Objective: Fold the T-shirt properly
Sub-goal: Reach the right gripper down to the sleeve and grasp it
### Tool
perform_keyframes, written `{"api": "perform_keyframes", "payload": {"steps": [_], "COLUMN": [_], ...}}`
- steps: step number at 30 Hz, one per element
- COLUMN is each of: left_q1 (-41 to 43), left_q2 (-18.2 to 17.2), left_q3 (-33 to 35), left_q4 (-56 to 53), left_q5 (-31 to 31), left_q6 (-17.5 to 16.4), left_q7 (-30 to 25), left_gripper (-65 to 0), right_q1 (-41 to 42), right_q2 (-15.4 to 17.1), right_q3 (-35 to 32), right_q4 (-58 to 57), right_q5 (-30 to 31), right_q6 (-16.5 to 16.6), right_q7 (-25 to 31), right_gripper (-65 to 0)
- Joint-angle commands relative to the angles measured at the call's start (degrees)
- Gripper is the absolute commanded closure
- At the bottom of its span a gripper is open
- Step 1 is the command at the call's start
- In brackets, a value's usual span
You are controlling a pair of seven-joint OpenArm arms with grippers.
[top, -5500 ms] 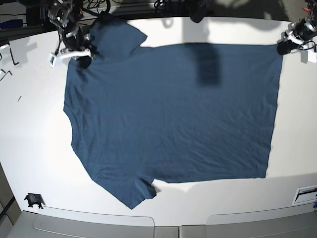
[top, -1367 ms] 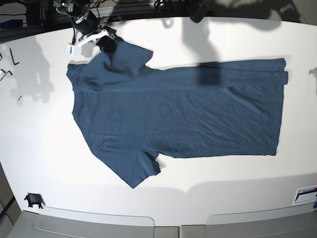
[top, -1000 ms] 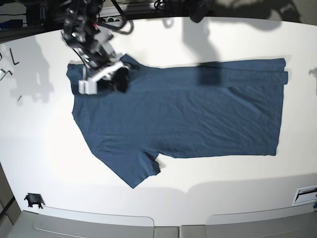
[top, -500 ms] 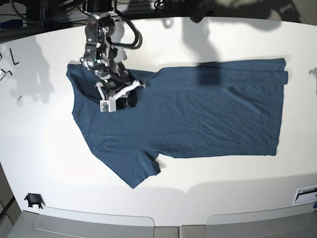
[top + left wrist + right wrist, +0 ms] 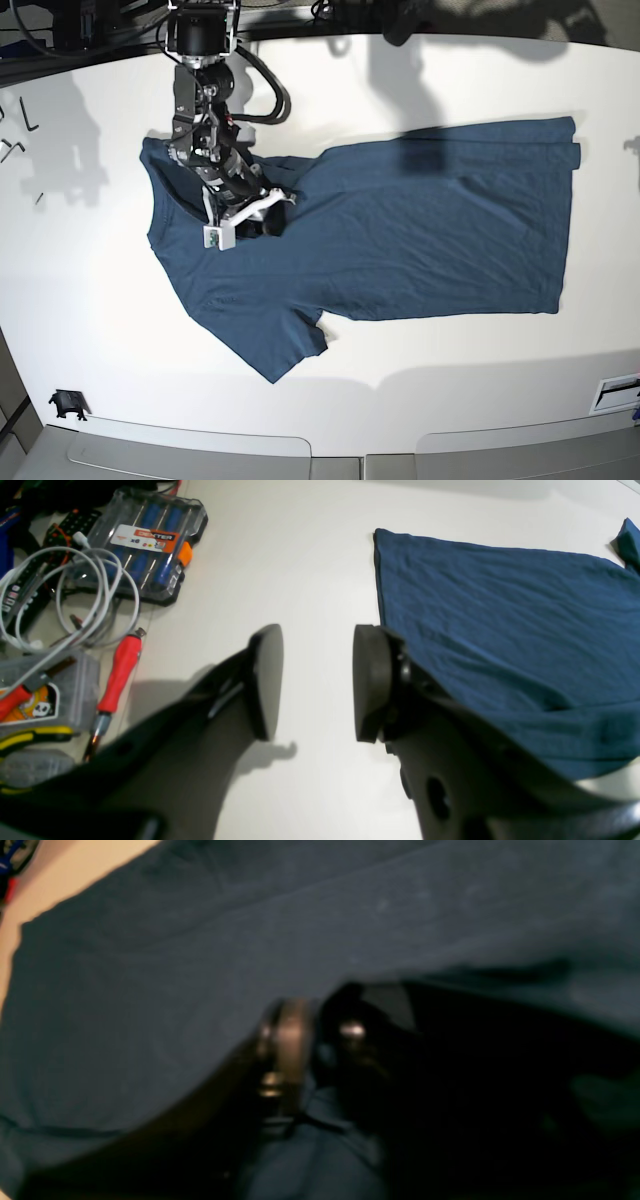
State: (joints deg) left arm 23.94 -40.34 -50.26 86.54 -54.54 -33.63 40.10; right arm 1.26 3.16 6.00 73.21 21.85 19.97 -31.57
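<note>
The dark navy T-shirt (image 5: 420, 230) lies flat on the white table (image 5: 450, 400), neck end to the left and hem to the right. My right gripper (image 5: 255, 222) is low over the chest with the far sleeve drawn in onto the body. Up close, blurred, its fingers (image 5: 285, 1040) sit against folded T-shirt cloth (image 5: 150, 965) with only a narrow gap between them. Whether they still pinch the cloth is unclear. My left gripper (image 5: 316, 650) hovers open and empty over bare table, just beside the T-shirt's hem (image 5: 500, 620).
A clear screwdriver case (image 5: 145, 555), a white cable (image 5: 75, 595) and a red-handled screwdriver (image 5: 117, 675) lie beyond the hem end. Allen keys (image 5: 12, 150) rest at the left edge. A small black clip (image 5: 66, 403) sits front left.
My right gripper moved from the far-left corner toward the front and right across the shirt, carrying the far sleeve onto the chest. The left arm moved from the far hem corner out of the base view.
</note>
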Motion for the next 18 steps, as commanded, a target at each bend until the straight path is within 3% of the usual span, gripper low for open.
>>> {"api": "perform_keyframes", "payload": {"steps": [1,3,8,18], "left_q1": [-0.13,-0.13,-0.13,-0.13], "left_q2": [-1.57,-1.57,-1.57,-1.55], "left_q3": [-0.7,-0.7,-0.7,-0.7], "left_q4": [0.98,0.98,0.98,0.98], "left_q5": [-1.03,-1.03,-1.05,-1.05], "left_q6": [-0.24,-0.24,-0.24,-0.24], "left_q7": [-0.66,0.09,0.61,0.96], "left_gripper": [-20.9,-20.9,-20.9,-20.9], "right_q1": [1.27,1.46,1.57,1.6], "right_q2": [0.17,0.17,0.2,0.5], "right_q3": [-0.02,-0.02,0.04,1.46], "right_q4": [1.55,3.15,10.71,20.74], "right_q5": [1.36,1.79,0.63,-9.7], "right_q6": [0.59,0.59,0.59,0.52], "right_q7": [-0.44,-3.1,-9.88,-12.63], "right_gripper": [-23.9,-30.1,-30.0,-29.9]}}
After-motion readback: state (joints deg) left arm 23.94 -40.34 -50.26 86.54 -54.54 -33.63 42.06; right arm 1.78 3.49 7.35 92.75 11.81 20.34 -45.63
